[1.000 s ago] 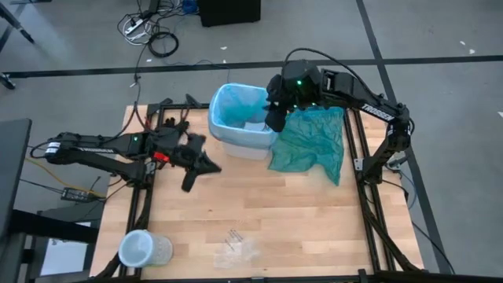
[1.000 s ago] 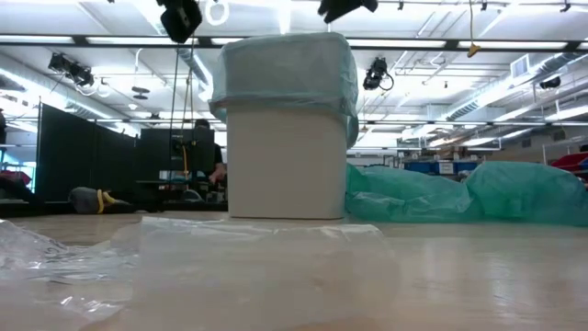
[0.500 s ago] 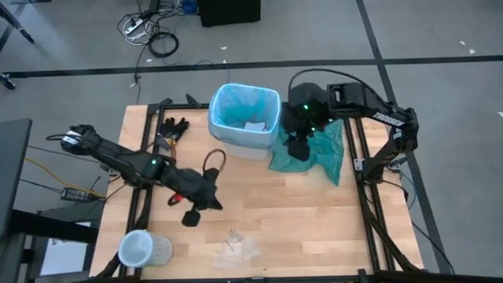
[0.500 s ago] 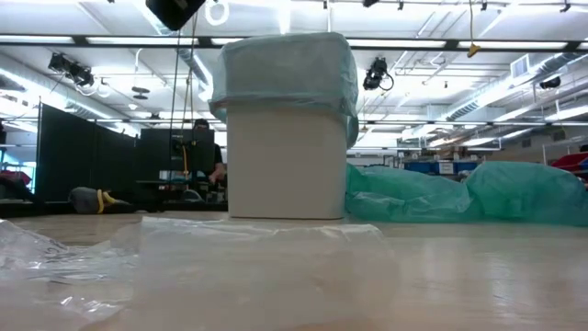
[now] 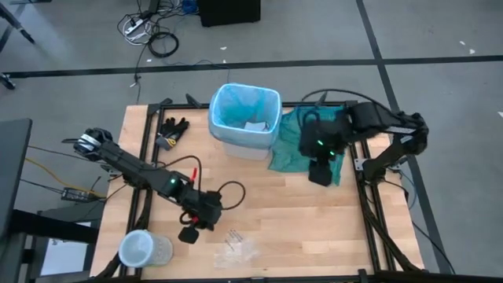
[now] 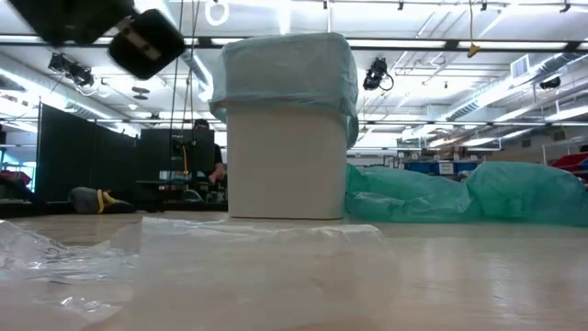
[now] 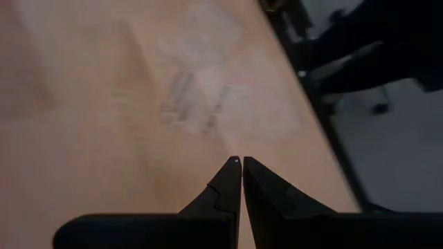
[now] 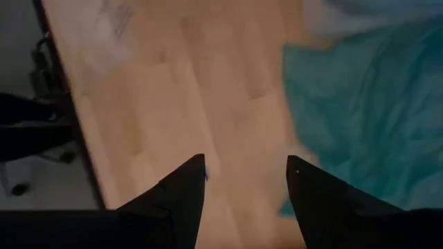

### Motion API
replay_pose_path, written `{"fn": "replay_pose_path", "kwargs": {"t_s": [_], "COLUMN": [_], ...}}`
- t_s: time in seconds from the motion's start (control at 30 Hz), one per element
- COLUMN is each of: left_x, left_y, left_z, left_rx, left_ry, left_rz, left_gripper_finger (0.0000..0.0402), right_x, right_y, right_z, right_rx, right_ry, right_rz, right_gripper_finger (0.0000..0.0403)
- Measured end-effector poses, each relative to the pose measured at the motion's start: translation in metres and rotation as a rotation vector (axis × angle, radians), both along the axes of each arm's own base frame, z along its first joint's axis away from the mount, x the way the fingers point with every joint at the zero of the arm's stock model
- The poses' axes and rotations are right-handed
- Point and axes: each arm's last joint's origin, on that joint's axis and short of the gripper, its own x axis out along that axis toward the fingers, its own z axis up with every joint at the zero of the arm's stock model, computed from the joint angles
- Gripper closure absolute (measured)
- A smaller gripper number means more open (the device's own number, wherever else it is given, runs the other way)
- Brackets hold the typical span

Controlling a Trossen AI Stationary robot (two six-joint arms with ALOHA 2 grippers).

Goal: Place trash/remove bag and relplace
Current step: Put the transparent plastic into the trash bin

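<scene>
The bag [image 5: 244, 106], a thin sky-blue liner, sits fitted inside a white bin [image 5: 240, 145] at the far middle of the wooden surface [image 5: 275, 204], its edge folded down over the bin's rim; a white scrap of trash [image 5: 254, 126] lies inside it; from table height the liner [image 6: 287, 69] shows as a pale band wrapped around the bin's top. Just beside the bin, toward the right arm's side, a darker teal-green plastic bag [image 5: 310, 153] lies spread flat and rumpled. The right tool [image 5: 321, 174] hangs over the near edge of that teal bag, its two dark fingers [image 8: 181, 194] about half open and holding nothing. The left tool [image 5: 189, 234] is low over the near left part of the surface, its fingers [image 7: 228, 183] pressed together on nothing; just ahead of it lie clear plastic bits [image 5: 236, 245] flat on the wood. A translucent round container [image 5: 140, 250] stands at the near left corner; black gloves [image 5: 171, 130] lie at the far left, near the bin.
</scene>
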Motion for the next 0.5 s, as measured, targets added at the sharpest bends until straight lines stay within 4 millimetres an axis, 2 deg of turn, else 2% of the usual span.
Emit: {"fn": "replay_pose_path", "kwargs": {"t_s": [0.13, 0.27, 0.5], "left_x": [-0.002, -0.006, -0.016], "left_y": [-0.006, -0.005, 0.002], "left_z": [-0.018, -0.037, -0.064], "left_rx": [-0.147, -0.236, -0.269], "left_ry": [0.013, 0.029, 0.071], "left_rz": [0.05, 0.147, 0.3], "left_gripper_finger": [0.0374, 0.0374, 0.0374], "right_x": [-0.023, -0.045, -0.061], "right_y": [0.019, 0.035, 0.064], "right_z": [-0.001, -0.007, -0.049], "right_rx": [0.04, 0.001, -0.039], "right_ry": [0.009, -0.003, 0.08], "right_rz": [-0.058, -0.183, -0.247], "right_gripper_finger": [0.0213, 0.0213, 0.0216]}}
